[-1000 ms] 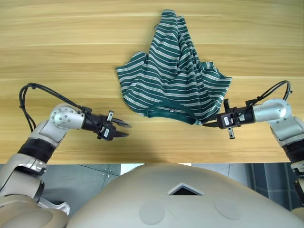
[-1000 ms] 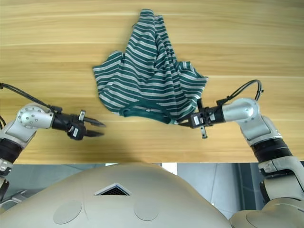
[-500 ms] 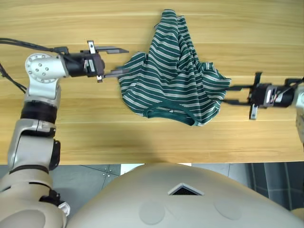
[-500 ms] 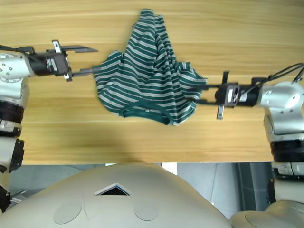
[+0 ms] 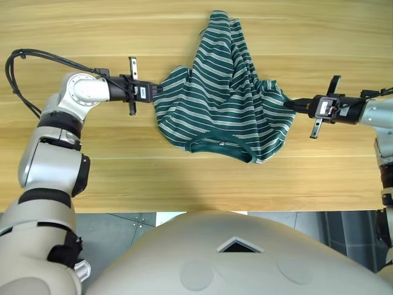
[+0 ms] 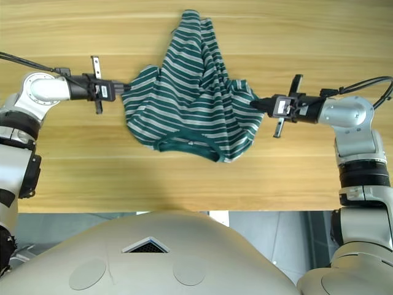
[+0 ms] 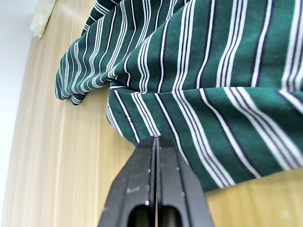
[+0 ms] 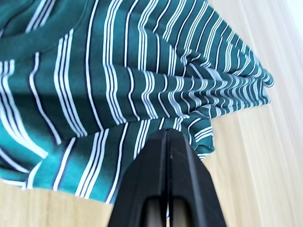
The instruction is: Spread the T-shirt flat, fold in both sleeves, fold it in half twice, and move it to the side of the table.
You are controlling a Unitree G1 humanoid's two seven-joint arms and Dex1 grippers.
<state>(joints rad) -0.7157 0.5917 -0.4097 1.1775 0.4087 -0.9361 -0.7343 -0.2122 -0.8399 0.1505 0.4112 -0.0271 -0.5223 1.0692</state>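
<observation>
A green T-shirt (image 5: 224, 98) with white stripes lies crumpled in a heap at the middle of the wooden table (image 5: 80, 31), its collar toward the front edge. My left gripper (image 5: 158, 92) lies low at the heap's left edge, shut on the T-shirt's cloth. In the left wrist view its fingertips (image 7: 155, 138) meet at a striped fold (image 7: 199, 118). My right gripper (image 5: 290, 104) is at the heap's right edge, likewise shut on the cloth. The right wrist view shows its fingertips (image 8: 166, 131) pinching a bunched fold (image 8: 142, 90).
Bare wood runs all around the heap, with wide room to the left and to the right but little at the back. The table's front edge (image 5: 184, 211) lies a short way in front of the collar.
Both arms swung up from near the front edge to the heap's sides. Half a second ago the grippers stood open beside the cloth; now each has moved in and shut on an edge.
</observation>
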